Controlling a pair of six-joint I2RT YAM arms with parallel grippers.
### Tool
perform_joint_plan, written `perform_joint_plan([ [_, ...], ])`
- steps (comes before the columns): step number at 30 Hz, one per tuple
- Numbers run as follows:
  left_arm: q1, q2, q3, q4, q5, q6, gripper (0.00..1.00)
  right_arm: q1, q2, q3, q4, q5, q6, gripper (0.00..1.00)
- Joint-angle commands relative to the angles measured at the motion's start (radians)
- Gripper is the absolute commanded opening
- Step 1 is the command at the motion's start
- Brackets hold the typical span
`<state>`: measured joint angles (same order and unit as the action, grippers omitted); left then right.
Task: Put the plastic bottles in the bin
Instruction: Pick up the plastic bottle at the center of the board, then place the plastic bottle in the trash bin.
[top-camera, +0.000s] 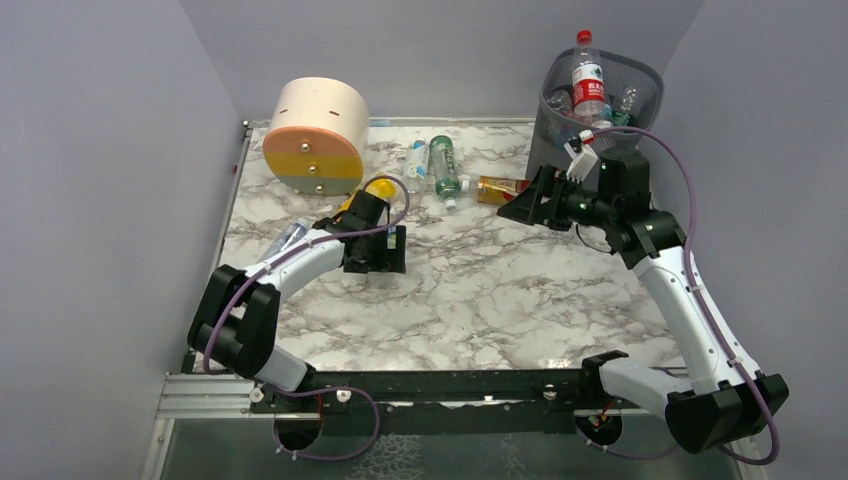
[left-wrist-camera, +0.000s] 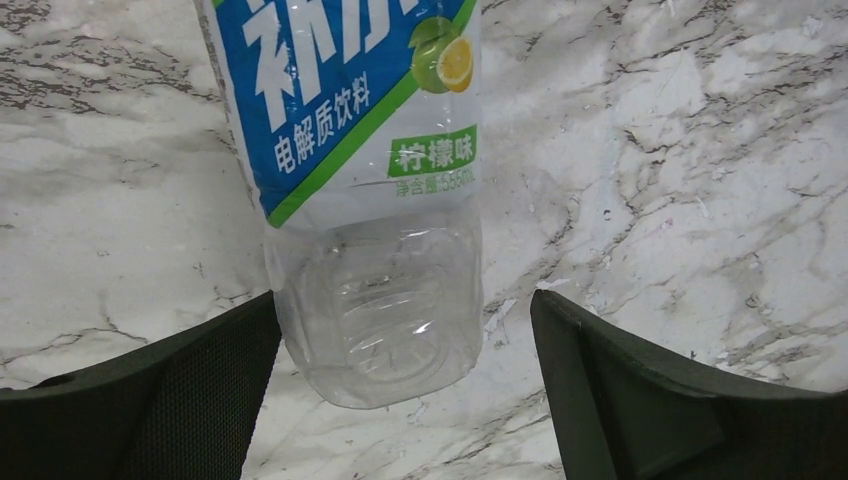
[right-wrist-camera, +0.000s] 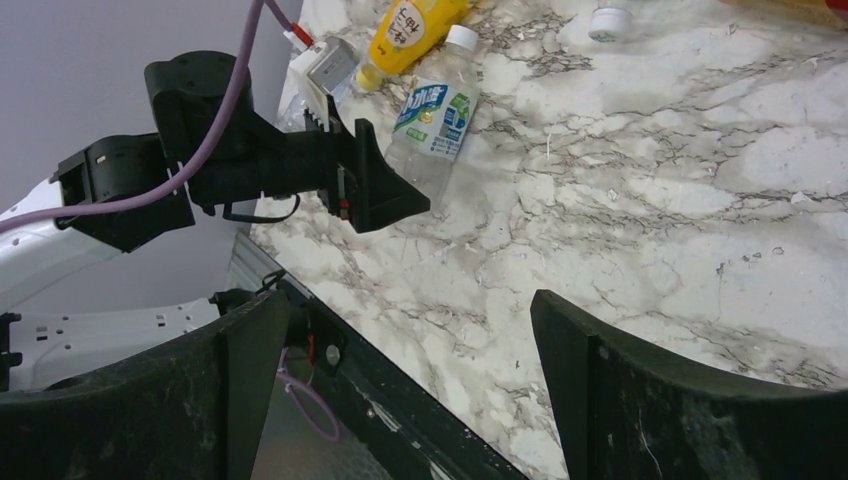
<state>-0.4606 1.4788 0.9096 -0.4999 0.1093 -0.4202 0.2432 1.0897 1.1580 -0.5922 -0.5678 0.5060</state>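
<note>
The bin (top-camera: 640, 85) is sitting at the far right corner of the marble table (top-camera: 480, 300), already holding several plastic bottles.

A red-labelled bottle (top-camera: 588, 80) is standing upright inside it, its neck poking above the rim, with a few clear bottles (top-camera: 560, 101) lying beside it. The round drawer unit (top-camera: 315, 137) is resting on its side at the far left. The left gripper (left-wrist-camera: 405, 310) is hanging wide open, its jaws straddling the base of a clear blue-and-green-labelled bottle (left-wrist-camera: 370, 200) that is lying on the marble, neither jaw clearly pressing on it. The right gripper (right-wrist-camera: 410, 310) is also standing open, holding nothing. A green bottle (top-camera: 445, 165), a white-labelled bottle (top-camera: 417, 158), an amber bottle (top-camera: 497, 187) and a yellow bottle (right-wrist-camera: 415, 25) are lying loose mid-table.
</note>
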Motion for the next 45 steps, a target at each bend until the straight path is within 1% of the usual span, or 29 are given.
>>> perform_joint_plan([
  [1,-0.020,0.012,0.015,0.019,-0.114,-0.009,0.99,0.010,-0.003,-0.016,0.034,-0.008,0.003,0.94],
  [2,-0.023,0.013,0.019,0.019,-0.127,-0.007,0.96,0.010,-0.004,-0.019,0.035,-0.007,0.003,0.94],
  [3,-0.024,0.014,0.024,0.018,-0.141,-0.003,0.88,0.011,-0.002,-0.022,0.037,-0.007,0.003,0.94],
  [6,-0.023,0.033,0.042,0.018,-0.159,0.013,0.74,0.013,0.000,-0.028,0.041,-0.006,0.006,0.94],
  [11,-0.024,0.059,0.047,0.028,-0.163,0.017,0.59,0.019,0.006,-0.032,0.046,0.000,0.006,0.94],
  [13,-0.024,0.056,0.043,0.031,-0.159,0.018,0.56,0.020,0.009,-0.032,0.046,0.001,0.006,0.94],
  [16,-0.023,0.030,0.039,0.029,-0.140,0.016,0.54,0.024,0.016,-0.032,0.045,0.005,0.003,0.94],
  [19,-0.025,-0.018,0.038,0.030,-0.089,0.003,0.52,0.030,0.027,-0.032,0.053,0.009,0.006,0.94],
  [30,-0.055,-0.242,0.072,0.076,0.259,-0.037,0.50,0.099,0.125,-0.004,0.132,-0.014,0.067,0.94],
  [34,-0.069,-0.298,0.087,0.090,0.315,-0.059,0.50,0.148,0.161,0.021,0.159,0.001,0.097,0.94],
  [38,-0.095,-0.322,0.085,0.121,0.355,-0.090,0.51,0.219,0.209,0.062,0.170,0.040,0.116,0.94],
  [45,-0.153,-0.338,0.071,0.165,0.356,-0.123,0.51,0.298,0.265,0.094,0.215,0.086,0.162,0.94],
])
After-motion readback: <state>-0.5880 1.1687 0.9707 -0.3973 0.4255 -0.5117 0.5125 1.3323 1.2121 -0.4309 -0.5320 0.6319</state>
